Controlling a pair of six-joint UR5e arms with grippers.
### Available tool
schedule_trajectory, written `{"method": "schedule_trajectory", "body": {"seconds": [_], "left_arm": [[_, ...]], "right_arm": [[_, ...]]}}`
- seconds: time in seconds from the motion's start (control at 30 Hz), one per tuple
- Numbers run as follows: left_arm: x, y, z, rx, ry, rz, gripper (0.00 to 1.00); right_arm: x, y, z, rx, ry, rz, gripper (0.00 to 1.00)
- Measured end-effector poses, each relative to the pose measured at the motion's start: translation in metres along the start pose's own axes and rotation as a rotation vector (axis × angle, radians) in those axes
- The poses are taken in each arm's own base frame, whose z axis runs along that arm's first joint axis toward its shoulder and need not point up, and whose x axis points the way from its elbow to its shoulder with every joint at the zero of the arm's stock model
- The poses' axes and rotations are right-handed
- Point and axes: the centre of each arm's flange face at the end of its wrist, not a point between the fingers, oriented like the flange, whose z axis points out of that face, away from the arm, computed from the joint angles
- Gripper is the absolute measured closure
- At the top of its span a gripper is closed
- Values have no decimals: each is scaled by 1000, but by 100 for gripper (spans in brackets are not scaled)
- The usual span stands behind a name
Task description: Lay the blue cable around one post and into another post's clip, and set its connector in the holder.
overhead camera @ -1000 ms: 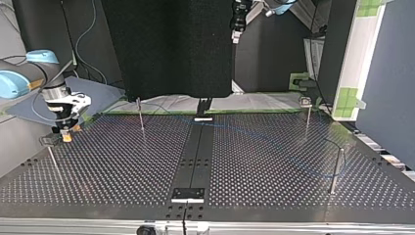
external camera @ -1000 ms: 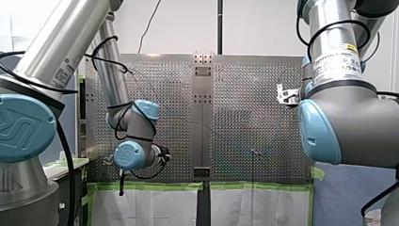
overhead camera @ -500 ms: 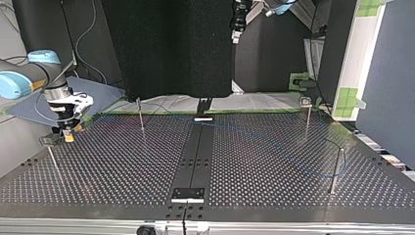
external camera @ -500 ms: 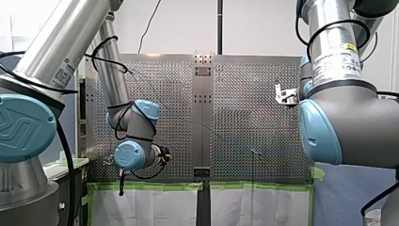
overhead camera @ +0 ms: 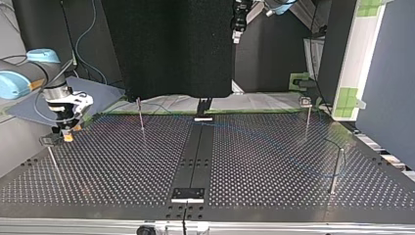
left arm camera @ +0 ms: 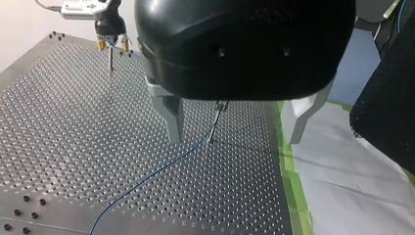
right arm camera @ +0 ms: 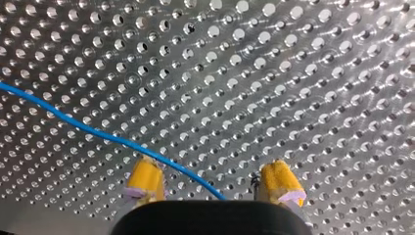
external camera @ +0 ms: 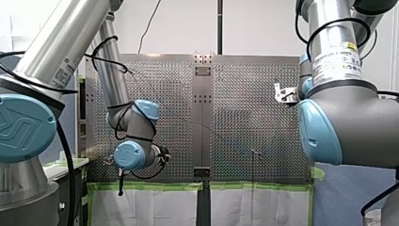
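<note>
My left gripper (left arm camera: pixel 235 122) hangs with its metal fingers (left arm camera: pixel 172 117) wide apart — holding nothing. Below, the thin blue cable (left arm camera: pixel 147 179) crosses the silver table full of holes (left arm camera: pixel 63 122). Far off, my right gripper (right arm camera: pixel 213 181) has its yellow pads (right arm camera: pixel 145 178) apart — nothing is between them.

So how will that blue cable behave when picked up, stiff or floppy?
Probably floppy: the blue cable lies flat on the perforated table in a slack curve. Likely very light, being so thin. It may slip unless the right gripper's yellow pads pinch it squarely.

front faces top across table (overhead camera: pixel 274 161), wrists close
</note>
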Motion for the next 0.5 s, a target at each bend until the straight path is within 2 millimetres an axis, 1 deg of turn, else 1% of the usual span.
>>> {"method": "schedule_trajectory", "body": {"seconds": [0.5], "left_arm": [[0, 0, 0, -2, 5, 6, 0]], "right_arm": [[3, -9, -8, -19, -11, -8, 0]]}}
